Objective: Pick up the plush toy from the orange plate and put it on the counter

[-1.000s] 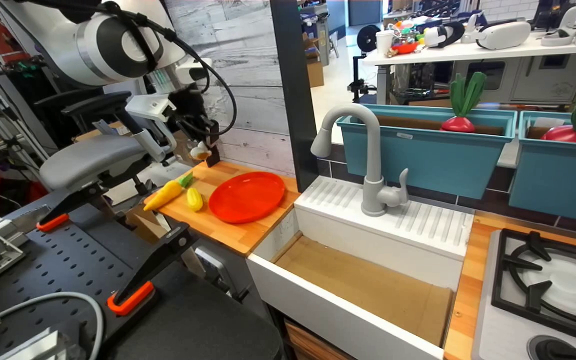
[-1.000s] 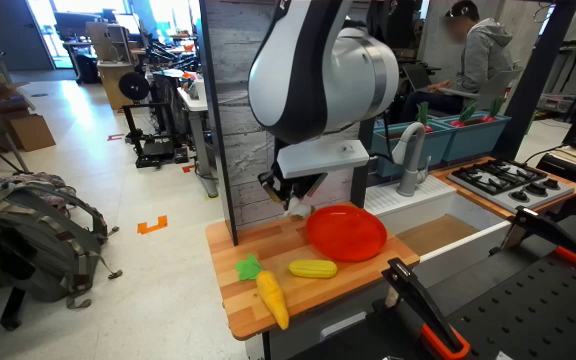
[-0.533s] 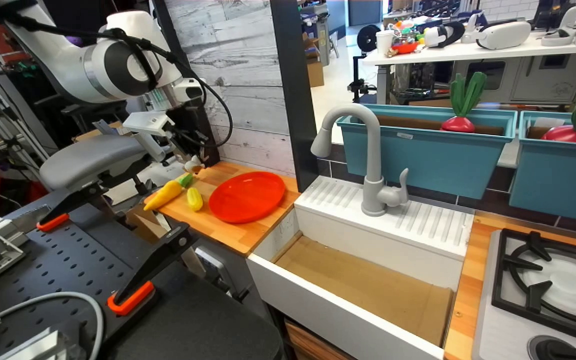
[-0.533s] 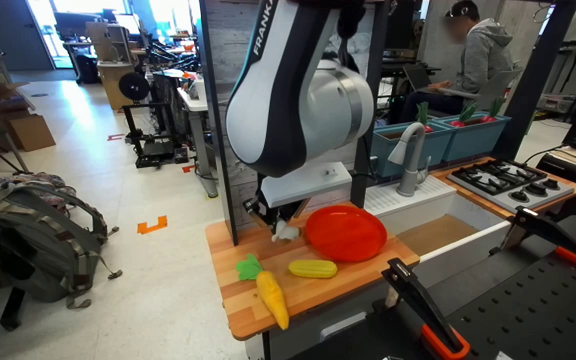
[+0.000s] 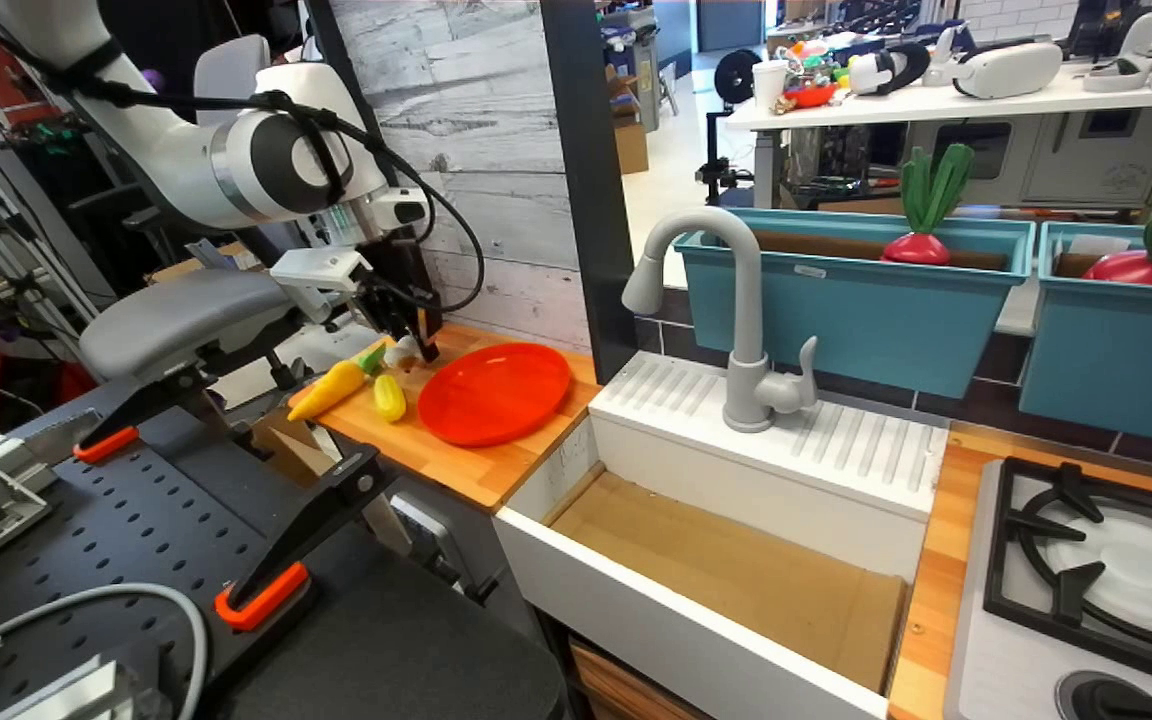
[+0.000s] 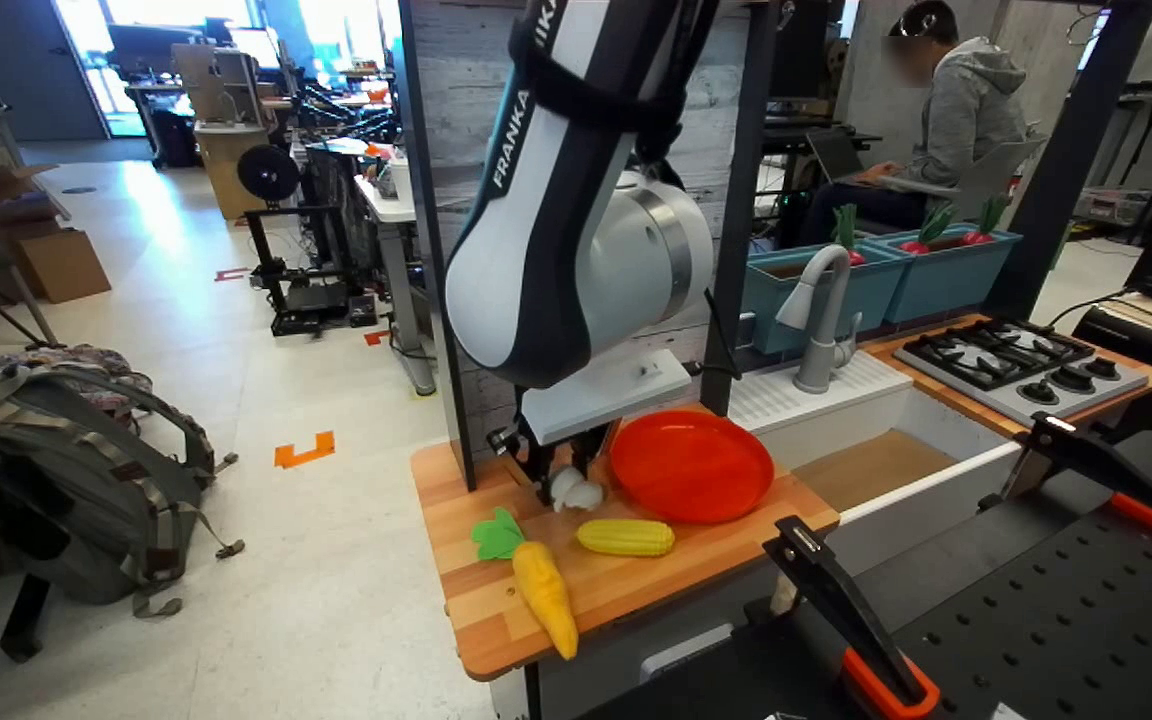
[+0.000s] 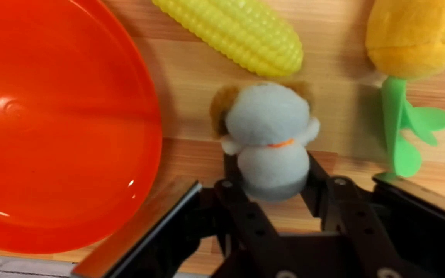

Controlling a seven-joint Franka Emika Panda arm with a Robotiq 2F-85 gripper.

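Note:
The plush toy (image 7: 269, 116) is a small whitish lump with brown ears and an orange neck band. It sits between the two black fingers of my gripper (image 7: 272, 170), which are opening on both sides of its body. In both exterior views the toy (image 6: 581, 493) (image 5: 402, 353) is low over the counter (image 6: 456, 510), beside the plate; I cannot tell whether it touches the wood. The orange plate (image 6: 693, 470) lies flat with nothing on it. It fills the left of the wrist view (image 7: 68, 154). The gripper (image 6: 564, 478) points downward.
A yellow corn piece (image 6: 626, 537) lies just in front of the toy. A yellow carrot with green leaves (image 6: 546, 597) lies near the counter's outer edge. A pale plank wall (image 5: 491, 200) stands behind the gripper. The white sink (image 5: 636, 600) adjoins the counter.
The arm has lowered the plush toy, from raised near the plank wall to close over the counter between plate and carrot leaves. Plate, corn and carrot have not moved.

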